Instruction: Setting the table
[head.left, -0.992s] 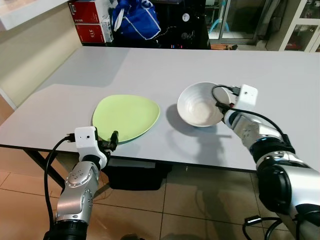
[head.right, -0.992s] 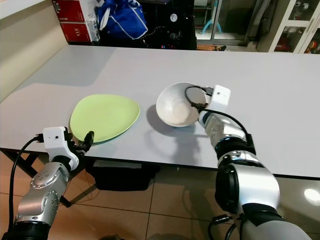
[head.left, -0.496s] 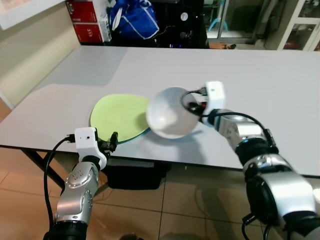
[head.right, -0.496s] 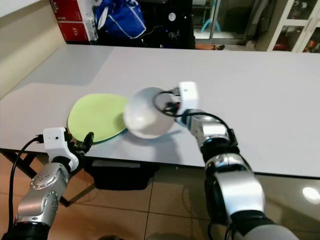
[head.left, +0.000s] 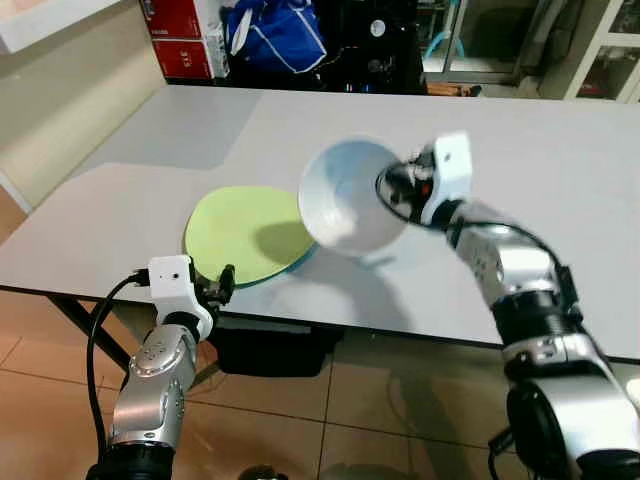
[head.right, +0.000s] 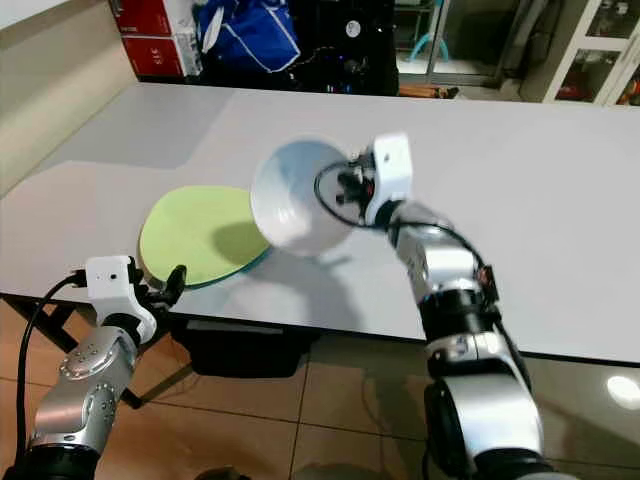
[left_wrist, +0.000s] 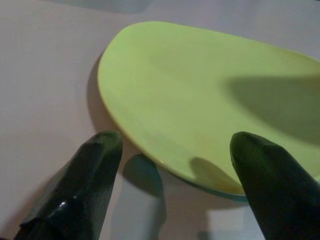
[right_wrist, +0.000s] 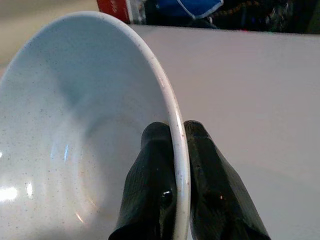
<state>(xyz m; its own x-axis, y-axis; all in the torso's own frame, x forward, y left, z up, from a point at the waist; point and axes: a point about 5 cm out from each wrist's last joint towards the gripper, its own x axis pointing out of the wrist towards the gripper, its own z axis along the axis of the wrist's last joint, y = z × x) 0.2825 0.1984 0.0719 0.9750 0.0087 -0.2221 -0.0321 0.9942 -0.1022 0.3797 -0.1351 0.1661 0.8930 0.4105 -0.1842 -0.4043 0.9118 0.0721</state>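
Left eye view shows the right pincer (head.left: 392, 188) holding a white bowl (head.left: 345, 195) in the air above the grey surface (head.left: 560, 190), tilted steeply so its opening faces up and toward the camera. The bowl hangs just over the right edge of a green plate (head.left: 245, 232), which lies flat near the surface's front edge and carries the bowl's shadow. In the right wrist view the two black fingers (right_wrist: 155, 185) are clenched on the bowl's rim (right_wrist: 175, 145), one inside the bowl and one outside.

The left pincer (head.left: 222, 283) sits low at the front edge of the surface, just before the plate's near rim. The left wrist view shows its fingers (left_wrist: 80, 190) spread apart on either side of that rim, released and grasping nothing; I cannot tell whether they touch the plate.

At the far end of the surface stand red boxes (head.left: 183, 40) and a blue bag (head.left: 275, 35).
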